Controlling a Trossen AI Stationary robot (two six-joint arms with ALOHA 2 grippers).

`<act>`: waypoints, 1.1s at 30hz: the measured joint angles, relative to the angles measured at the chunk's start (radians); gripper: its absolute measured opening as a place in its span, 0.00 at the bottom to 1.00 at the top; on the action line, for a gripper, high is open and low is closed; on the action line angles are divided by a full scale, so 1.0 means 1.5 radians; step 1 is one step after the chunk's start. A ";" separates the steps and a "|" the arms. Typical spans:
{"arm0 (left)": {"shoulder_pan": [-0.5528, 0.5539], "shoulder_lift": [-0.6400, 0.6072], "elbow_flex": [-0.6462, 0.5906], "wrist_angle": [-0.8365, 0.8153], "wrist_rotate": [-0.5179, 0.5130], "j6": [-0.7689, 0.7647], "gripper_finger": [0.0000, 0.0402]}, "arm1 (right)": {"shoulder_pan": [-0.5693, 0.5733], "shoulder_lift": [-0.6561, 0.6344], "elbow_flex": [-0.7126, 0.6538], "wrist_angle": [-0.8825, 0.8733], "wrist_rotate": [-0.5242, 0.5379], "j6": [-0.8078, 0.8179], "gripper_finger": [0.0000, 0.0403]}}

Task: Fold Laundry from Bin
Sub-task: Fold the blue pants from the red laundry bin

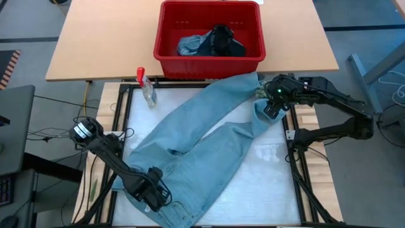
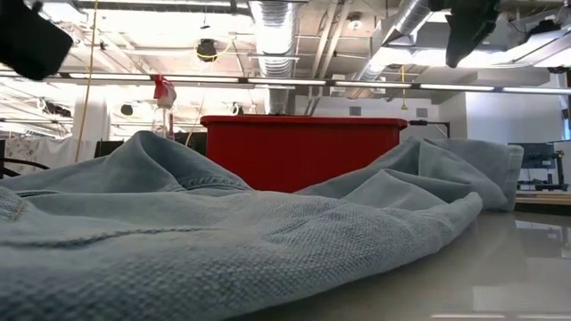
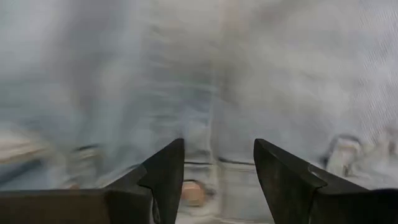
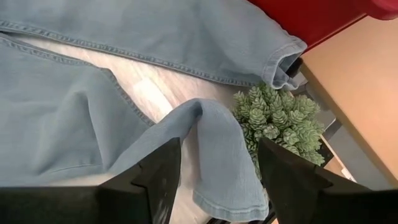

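Light blue jeans (image 1: 202,139) lie spread slantwise on the table, waistband at the near left and legs toward the far right. One leg's cuff (image 4: 286,62) lies by the red bin (image 1: 166,31). The other leg's end (image 4: 211,124) is humped up beside the green succulent plant. A dark garment (image 1: 221,39) and a grey-blue one (image 1: 190,44) lie in the bin. My left gripper (image 1: 158,193) is open, close over the waistband (image 3: 205,168). My right gripper (image 1: 271,111) is open above the humped leg end, its fingers either side of it in the right wrist view (image 4: 219,146). My left gripper points down at the jeans' waistband by the button (image 3: 193,193), fingers open on either side of it. Whether the fingertips touch the cloth I cannot tell.
A clear spray bottle with a red top (image 1: 147,85) stands at the far left of the work surface, near the bin. The bin sits on a wooden table beyond the dark frame (image 1: 126,101) that edges the work surface. Bare white surface (image 1: 266,177) shows at the near right.
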 joint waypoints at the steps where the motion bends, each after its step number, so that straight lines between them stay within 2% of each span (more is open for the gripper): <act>1: 0.001 0.010 -0.003 0.028 0.009 0.024 0.45 | 0.000 0.000 0.000 0.000 0.000 0.000 0.59; 3: 0.002 0.037 -0.005 0.064 0.034 0.059 0.45 | 0.000 0.000 0.000 0.000 0.000 0.000 0.59; 8: 0.005 0.096 0.001 0.055 0.098 0.072 0.49 | 0.000 0.000 0.000 0.000 0.000 0.000 0.59; 12: 0.003 0.100 0.001 0.065 0.098 0.108 0.47 | 0.000 0.000 0.000 0.000 -0.001 0.000 0.59; 14: 0.004 0.099 0.004 0.052 0.096 0.109 0.39 | 0.000 0.000 0.000 0.000 0.000 0.000 0.59; 18: 0.004 0.099 0.010 0.027 0.097 0.134 0.11 | 0.000 0.000 0.000 0.000 -0.001 0.000 0.59; 19: 0.004 0.096 0.010 0.026 0.097 0.137 0.07 | 0.000 0.000 0.000 0.000 -0.001 0.000 0.59; 21: 0.005 0.084 0.013 0.010 0.091 0.141 0.06 | 0.000 0.000 0.000 0.000 -0.001 -0.007 0.59; 24: 0.019 0.049 0.033 -0.073 0.072 0.161 0.04 | 0.000 0.001 0.021 -0.009 -0.002 -0.033 0.59; 29: 0.064 -0.068 0.093 -0.201 0.024 0.233 0.03 | 0.000 0.001 0.107 0.004 -0.003 -0.058 0.59; 31: 0.086 -0.113 0.112 -0.212 0.016 0.266 0.03 | 0.000 0.000 0.145 0.033 -0.029 -0.059 0.59; 33: 0.107 -0.161 0.136 -0.212 0.020 0.307 0.03 | 0.000 -0.001 0.170 0.077 -0.097 -0.073 0.59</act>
